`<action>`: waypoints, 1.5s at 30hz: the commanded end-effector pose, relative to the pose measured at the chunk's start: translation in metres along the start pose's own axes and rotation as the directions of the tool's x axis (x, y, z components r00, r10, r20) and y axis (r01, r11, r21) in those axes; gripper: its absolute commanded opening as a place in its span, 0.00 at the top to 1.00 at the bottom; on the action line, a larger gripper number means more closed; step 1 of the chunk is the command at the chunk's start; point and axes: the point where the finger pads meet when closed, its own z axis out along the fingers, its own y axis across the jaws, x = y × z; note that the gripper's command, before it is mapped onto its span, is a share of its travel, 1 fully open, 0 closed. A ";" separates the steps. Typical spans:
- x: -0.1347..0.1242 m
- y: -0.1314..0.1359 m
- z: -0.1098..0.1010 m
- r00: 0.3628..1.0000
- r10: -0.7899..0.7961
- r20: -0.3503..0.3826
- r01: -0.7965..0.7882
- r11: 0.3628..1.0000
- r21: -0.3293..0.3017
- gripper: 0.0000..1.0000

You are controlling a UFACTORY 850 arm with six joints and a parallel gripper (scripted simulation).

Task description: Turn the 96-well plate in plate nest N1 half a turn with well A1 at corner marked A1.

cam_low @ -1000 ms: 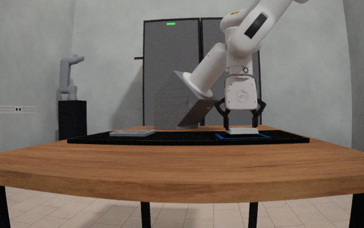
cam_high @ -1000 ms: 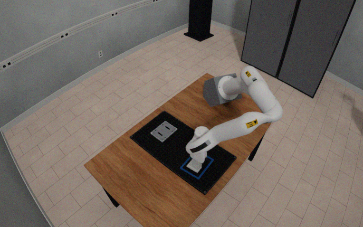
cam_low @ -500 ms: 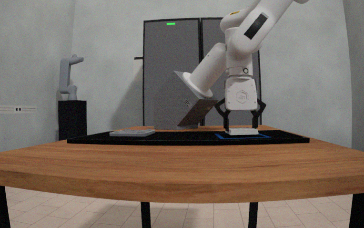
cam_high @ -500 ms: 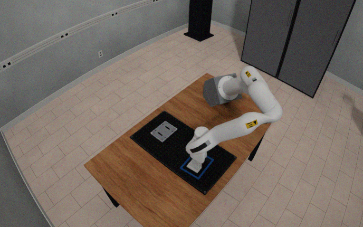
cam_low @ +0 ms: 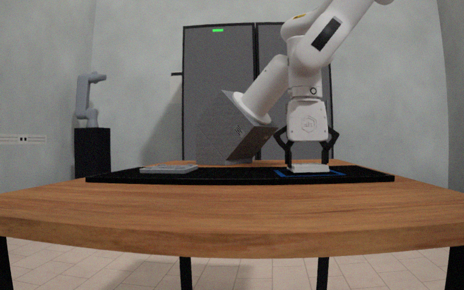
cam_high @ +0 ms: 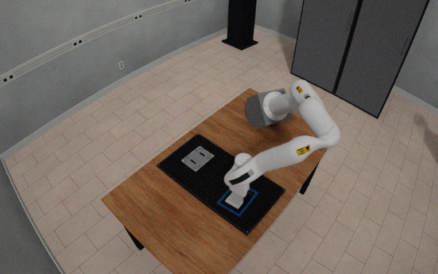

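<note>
The white 96-well plate point(cam_high: 234, 200) point(cam_low: 308, 167) is inside a blue-outlined rectangle point(cam_high: 228, 209) point(cam_low: 280, 173) at the right end of the black mat point(cam_high: 180, 174) point(cam_low: 222, 180). My gripper point(cam_high: 238, 194) point(cam_low: 307, 164) points straight down and is shut on the plate, one finger on each side. The plate is level, on the mat or just above it; I cannot tell which. The grey plate nest N1 point(cam_high: 197, 158) point(cam_low: 169, 168) lies empty at the left end of the mat. The plate's cut-off corner and the A1 mark are too small to see.
The mat lies on a wooden table point(cam_high: 161, 219) point(cam_low: 205, 212). The arm's grey base box point(cam_high: 256, 108) point(cam_low: 222, 136) stands at the table's far edge. A grey cabinet point(cam_high: 355, 48) point(cam_low: 218, 85) and a black pedestal point(cam_high: 240, 22) point(cam_low: 92, 150) stand beyond the table.
</note>
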 end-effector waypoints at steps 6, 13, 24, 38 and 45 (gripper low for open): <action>-0.001 0.000 0.001 1.000 0.000 0.001 0.000 1.000 0.000 1.00; -0.001 0.000 0.002 1.000 0.000 0.001 0.000 1.000 0.000 1.00; -0.001 0.000 0.004 1.000 0.000 0.001 0.000 1.000 0.000 1.00; -0.001 0.000 0.004 1.000 0.000 0.001 0.000 1.000 0.000 0.00; -0.001 0.000 0.004 1.000 0.000 0.001 0.000 1.000 0.000 0.00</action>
